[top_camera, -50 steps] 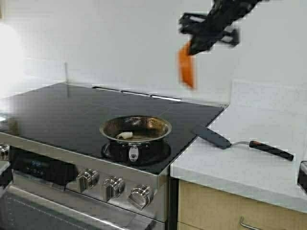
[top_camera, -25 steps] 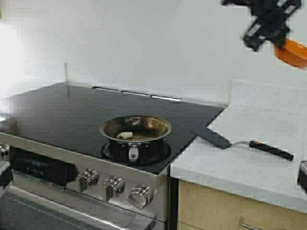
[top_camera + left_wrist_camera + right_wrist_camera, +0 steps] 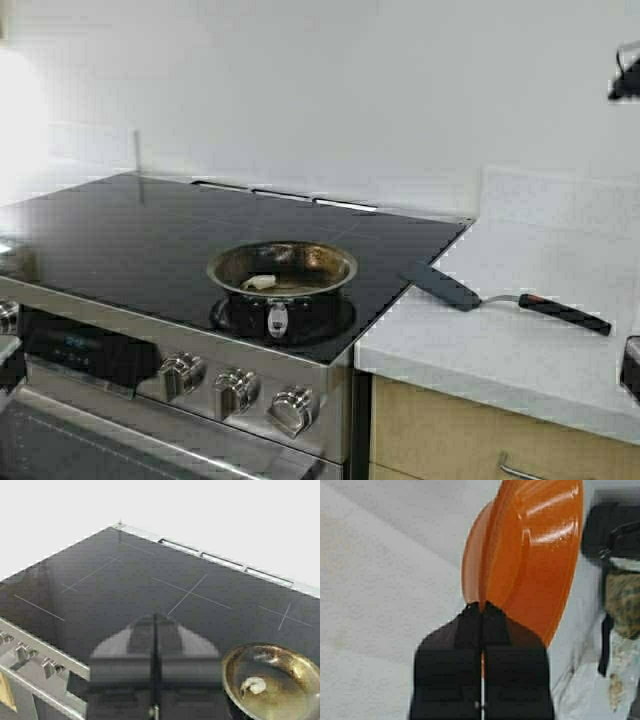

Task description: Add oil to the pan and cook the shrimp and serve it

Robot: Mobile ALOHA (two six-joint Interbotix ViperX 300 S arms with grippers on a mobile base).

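From above, my right arm has swung far off to the right since a second ago: then it hung over the back of the stove with the orange bowl dangling from it, half a second ago it was up by the right edge, and only a dark scrap of it shows there at this moment, the bowl gone from this view. Nothing else has shifted. The pan (image 3: 283,272) sits on the front of the black stovetop (image 3: 150,230), well to the left of and below my right arm, with one pale shrimp (image 3: 261,283) on its browned floor. A spatula (image 3: 500,298) lies on the white counter (image 3: 520,340), its blade on the stovetop's edge. The stove knobs (image 3: 236,389) carry no writing I can read.

From my left wrist, my left gripper (image 3: 155,645) is clenched with nothing in it, fingers pressed together, high over the glass. The pan (image 3: 272,680) lies well below it, to the right in this view, a curled shrimp (image 3: 252,685) inside.

From my right wrist, my right gripper (image 3: 481,611) is pinched on the rim of the orange bowl (image 3: 530,555), which stands tilted on edge beyond my fingertips, above a white surface. No label shows on it.
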